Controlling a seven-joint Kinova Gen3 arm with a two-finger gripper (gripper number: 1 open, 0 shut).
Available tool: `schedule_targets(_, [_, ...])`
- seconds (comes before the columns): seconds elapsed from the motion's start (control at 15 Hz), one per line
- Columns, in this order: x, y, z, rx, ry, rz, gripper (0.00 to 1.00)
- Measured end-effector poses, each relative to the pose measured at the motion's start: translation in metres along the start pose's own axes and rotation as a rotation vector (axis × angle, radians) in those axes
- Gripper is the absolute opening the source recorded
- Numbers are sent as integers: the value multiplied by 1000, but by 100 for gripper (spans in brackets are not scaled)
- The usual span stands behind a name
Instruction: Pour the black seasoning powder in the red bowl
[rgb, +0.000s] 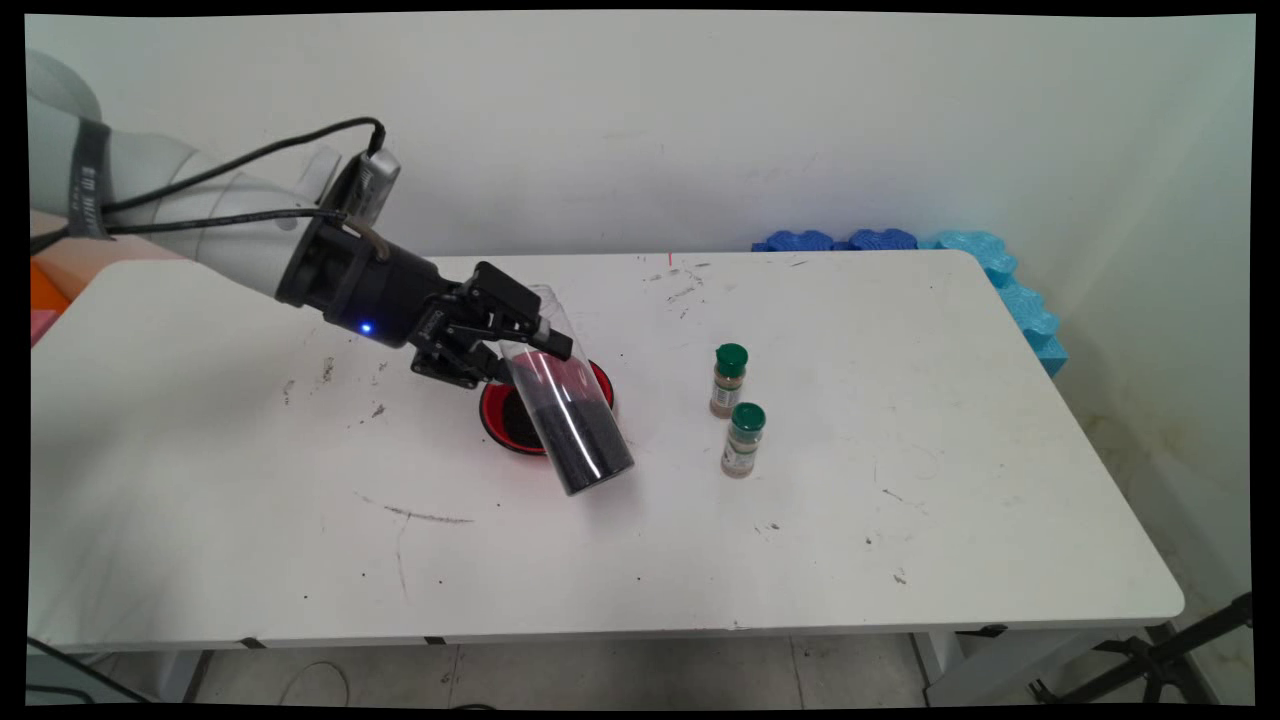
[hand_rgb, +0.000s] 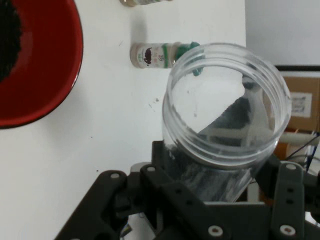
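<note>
gripper (rgb: 520, 345) fingers were pressed against the sides of a clear plastic jar (rgb: 565, 405), pinching it around its upper part. in the main view the jar hung tilted above the table (rgb: 900, 560), its open mouth up and toward the wall, its closed bottom lower and nearer the camera. dark granules filled the lower part of the jar, and the upper part looked clear. in the hand view the jar's open rim (hand_rgb: 227, 102) faced the camera, with the dark contents lying slanted inside and the black linkage closed around the jar's wall.

behind and beneath the jar sat a red bowl (rgb: 500, 412) on the table, holding a patch of dark material like that in the jar. the jar overlapped the bowl's right side in the main view; whether the two touched could not be told. in the hand view the bowl filled the upper left corner, apart from the jar.

to the right of the bowl stood two small spice bottles with green caps, upright and near each other: the farther one (rgb: 729, 380) and the nearer one (rgb: 743, 440). blue foam pieces (rgb: 1000, 275) lay along the table's far right corner by the wall.
</note>
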Motion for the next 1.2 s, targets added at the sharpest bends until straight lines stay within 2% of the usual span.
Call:
schedule_targets(0.67, [2,-21,13,-47,12,-318,0])
schedule_targets(1.2, [6,-30,17,-103,28,-528,0])
